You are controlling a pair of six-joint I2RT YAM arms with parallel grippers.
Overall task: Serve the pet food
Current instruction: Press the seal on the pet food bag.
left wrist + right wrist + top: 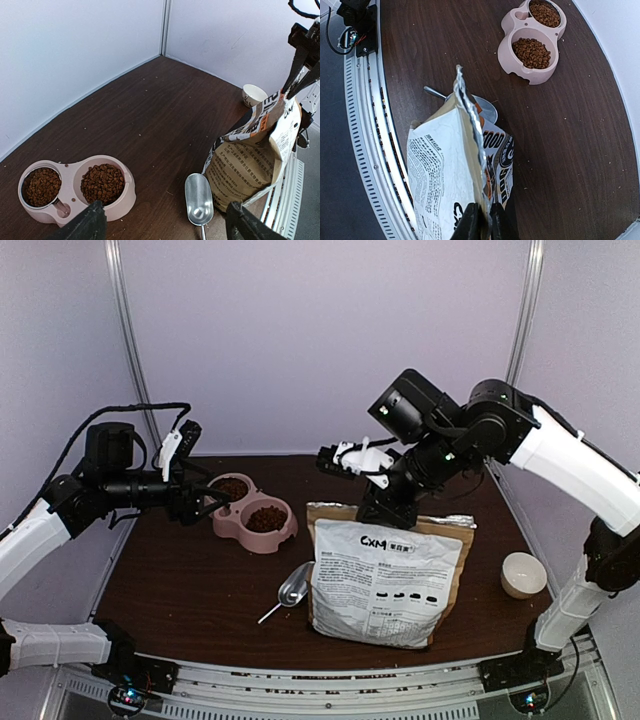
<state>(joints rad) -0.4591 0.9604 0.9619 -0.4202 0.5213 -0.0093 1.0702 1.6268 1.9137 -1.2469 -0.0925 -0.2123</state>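
Observation:
Reddish-brown pet food (266,518) fills both basins of the pink feeder (240,533) at the left rear. It also shows in the left wrist view (102,182) and the right wrist view (532,52). The white-grey-orange bag (385,580) stands at centre front. My right gripper (385,510) is shut on its foil top edge (470,120), and its fingertips (475,225) pinch the edge. My left gripper (208,502) hovers open and empty beside the feeder, with its fingers (87,225) spread wide. The shiny metal scoop (293,585) lies empty left of the bag.
A small white cup (523,573) stands at the right of the dark wooden table (180,580). White walls close the back and sides. In the right wrist view the scoop (487,110) is partly hidden behind the bag (440,170).

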